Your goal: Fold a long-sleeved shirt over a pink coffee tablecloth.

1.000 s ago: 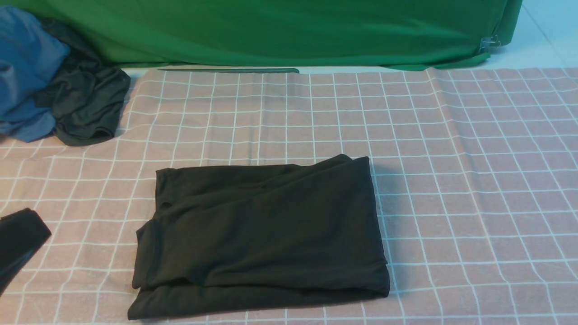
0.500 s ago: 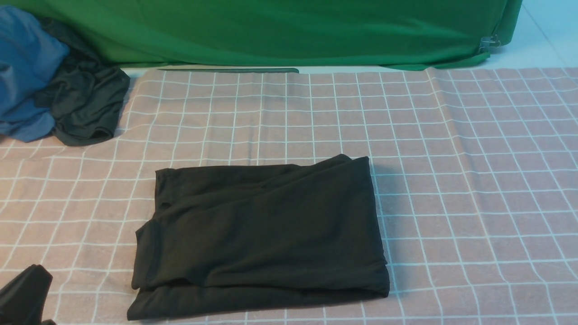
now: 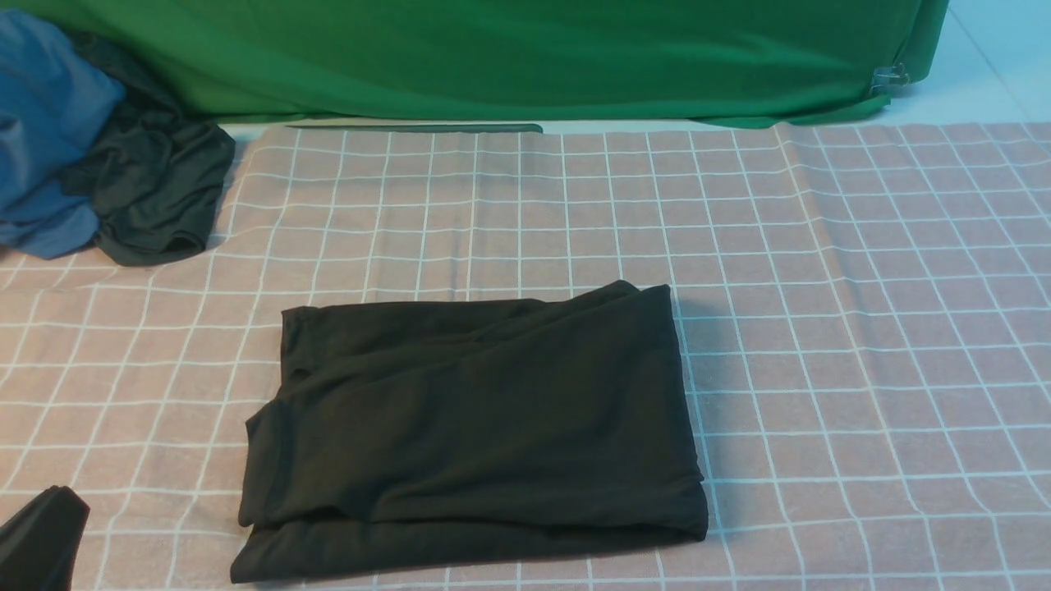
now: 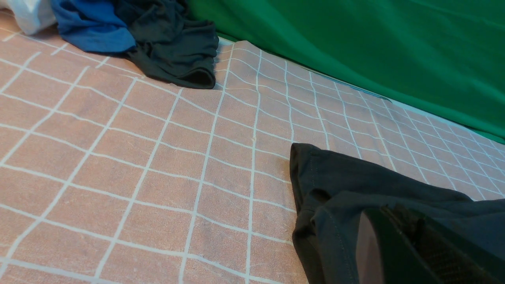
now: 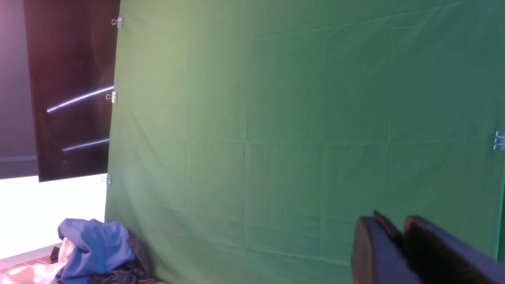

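The long-sleeved shirt (image 3: 476, 427) lies as a flat black folded rectangle on the pink coffee tablecloth (image 3: 821, 287), near the front middle; no print shows. My left gripper (image 3: 41, 533) is at the near left corner, apart from the shirt, shut and empty. In the left wrist view its dark fingers (image 4: 388, 215) overlap the sight of the shirt's edge (image 4: 347, 181) on the tablecloth (image 4: 118, 157). My right gripper (image 5: 388, 223) is out of the front view. It is raised and faces the green cloth, its fingers a little apart with nothing between them.
A blue garment (image 3: 41, 131) and a smaller dark garment (image 3: 156, 197) are heaped at the far left corner. A green cloth (image 3: 525, 57) hangs along the back edge, held by a metal clip (image 3: 891, 78) at its right end.
My left gripper has drawn back from the left side of the cloth down to the near left corner. The shirt has not moved.
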You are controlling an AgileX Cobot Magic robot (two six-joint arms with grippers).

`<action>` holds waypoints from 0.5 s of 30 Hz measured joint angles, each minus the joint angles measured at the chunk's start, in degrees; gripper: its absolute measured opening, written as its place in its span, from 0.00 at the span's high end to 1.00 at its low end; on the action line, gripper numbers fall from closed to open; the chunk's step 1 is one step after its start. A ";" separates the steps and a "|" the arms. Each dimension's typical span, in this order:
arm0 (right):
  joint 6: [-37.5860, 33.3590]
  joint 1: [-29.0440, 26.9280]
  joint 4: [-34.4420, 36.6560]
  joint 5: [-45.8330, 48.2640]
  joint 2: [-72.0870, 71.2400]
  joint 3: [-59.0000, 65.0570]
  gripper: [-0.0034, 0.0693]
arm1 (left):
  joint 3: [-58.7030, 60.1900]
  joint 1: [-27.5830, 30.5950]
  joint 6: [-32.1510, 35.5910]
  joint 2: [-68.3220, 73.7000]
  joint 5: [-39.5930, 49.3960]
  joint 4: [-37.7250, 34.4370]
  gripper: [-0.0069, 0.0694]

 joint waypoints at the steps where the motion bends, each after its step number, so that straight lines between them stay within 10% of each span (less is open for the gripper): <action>1: 0.00 0.00 0.00 0.00 0.00 0.00 0.75 | 0.00 0.00 0.00 0.00 0.00 -0.03 0.89; 15: 0.00 0.00 0.00 0.00 0.00 0.00 0.70 | 0.00 0.00 0.00 -0.06 0.00 0.02 0.89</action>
